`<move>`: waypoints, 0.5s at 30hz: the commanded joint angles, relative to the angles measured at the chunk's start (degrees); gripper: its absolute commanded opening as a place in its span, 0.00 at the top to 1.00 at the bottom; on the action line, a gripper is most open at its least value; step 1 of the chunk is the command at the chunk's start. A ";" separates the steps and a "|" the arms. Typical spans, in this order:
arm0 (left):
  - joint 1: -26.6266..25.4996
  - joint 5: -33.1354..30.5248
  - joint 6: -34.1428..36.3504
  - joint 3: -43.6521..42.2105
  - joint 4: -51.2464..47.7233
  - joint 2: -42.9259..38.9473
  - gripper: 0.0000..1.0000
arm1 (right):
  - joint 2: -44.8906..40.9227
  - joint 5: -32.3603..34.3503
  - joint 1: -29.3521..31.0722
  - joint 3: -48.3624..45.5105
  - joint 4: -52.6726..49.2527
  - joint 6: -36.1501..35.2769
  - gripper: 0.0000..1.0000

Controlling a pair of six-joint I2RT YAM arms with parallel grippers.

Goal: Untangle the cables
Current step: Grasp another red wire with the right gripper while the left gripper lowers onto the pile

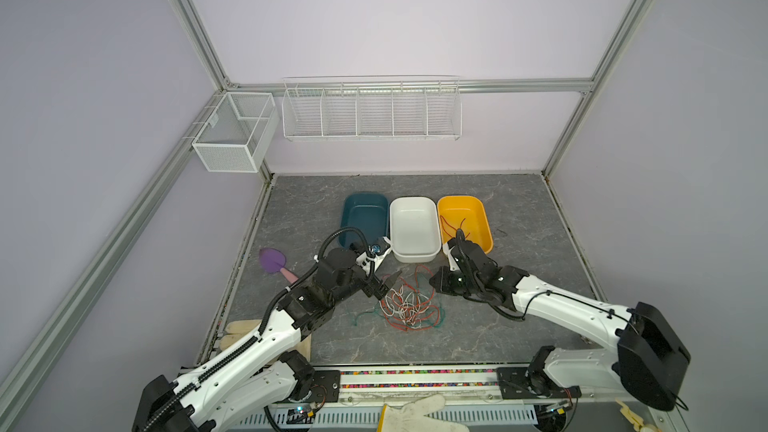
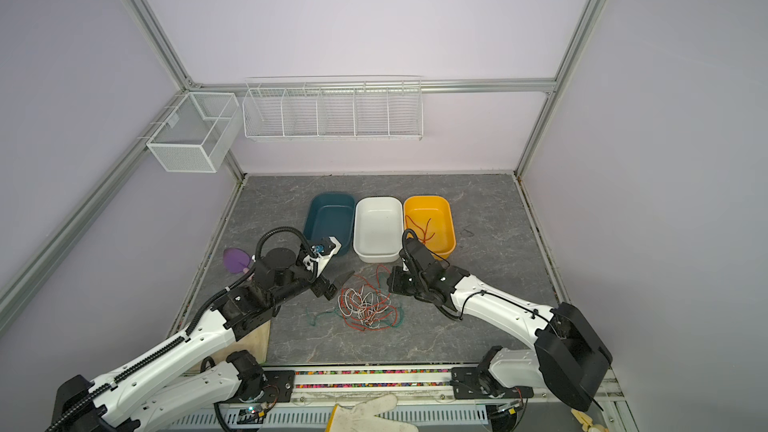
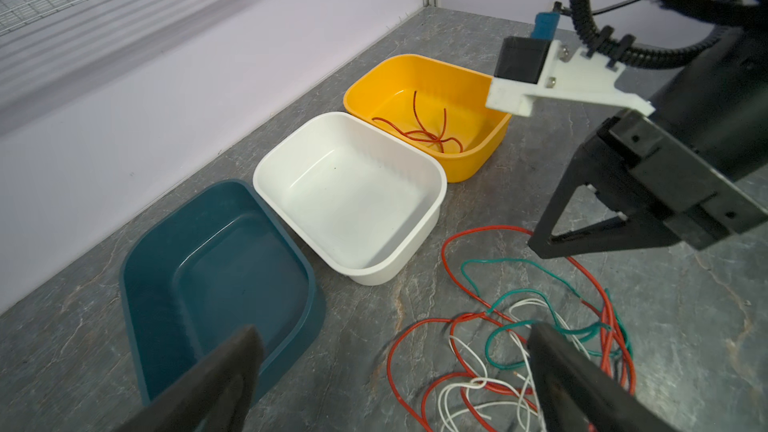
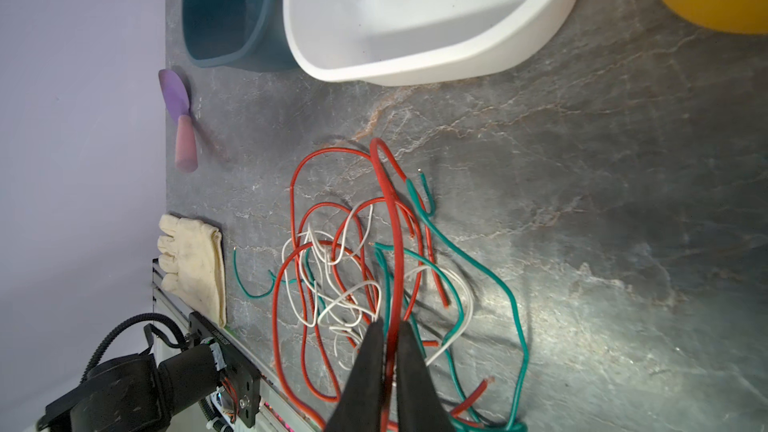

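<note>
A loose tangle of red, white and green cables (image 1: 409, 305) (image 2: 368, 305) lies on the grey table in front of three bins. My right gripper (image 4: 390, 326) is shut on a red cable (image 4: 397, 251) at the pile's right edge; in both top views it (image 1: 433, 282) (image 2: 390, 282) sits just right of the tangle. My left gripper (image 3: 395, 330) is open at the pile's upper left edge (image 1: 388, 286) (image 2: 338, 284), one finger over the cables (image 3: 498, 351), holding nothing. Another red cable (image 1: 451, 224) (image 3: 424, 130) lies in the yellow bin (image 1: 461, 200).
A teal bin (image 1: 363, 205) and a white bin (image 1: 413, 201) stand left of the yellow one, both without cables. A purple spatula (image 1: 272, 261) lies at the left, a glove (image 1: 419, 413) on the front rail, and another glove (image 4: 191, 259) at the table's front left edge. Wire racks (image 1: 372, 112) hang on the back wall.
</note>
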 commanded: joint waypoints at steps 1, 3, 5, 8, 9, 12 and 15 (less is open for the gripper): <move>-0.64 1.20 2.64 -0.81 -0.52 -0.03 0.01 | -2.10 0.95 0.58 3.02 -4.31 -4.00 0.92; -0.72 1.16 2.64 -0.81 -0.47 -0.03 0.00 | -3.09 1.56 0.75 4.21 -5.98 -5.59 0.93; -0.74 1.10 2.64 -0.81 -0.56 0.13 0.00 | -4.48 2.36 0.81 5.57 -7.52 -7.26 0.93; -0.88 1.27 2.59 -0.81 -0.57 0.22 0.01 | -6.35 3.11 1.02 8.18 -10.28 -9.81 0.93; -1.02 1.22 2.57 -0.81 -0.56 0.23 0.00 | -6.91 3.16 0.95 9.08 -11.10 -10.47 0.93; -1.22 1.33 2.81 -0.81 -0.65 0.25 0.00 | -8.46 3.00 1.06 11.34 -13.28 -12.23 0.93; -1.46 1.14 3.17 -0.90 -0.75 0.25 0.01 | -9.91 3.02 1.11 13.69 -15.44 -13.59 0.93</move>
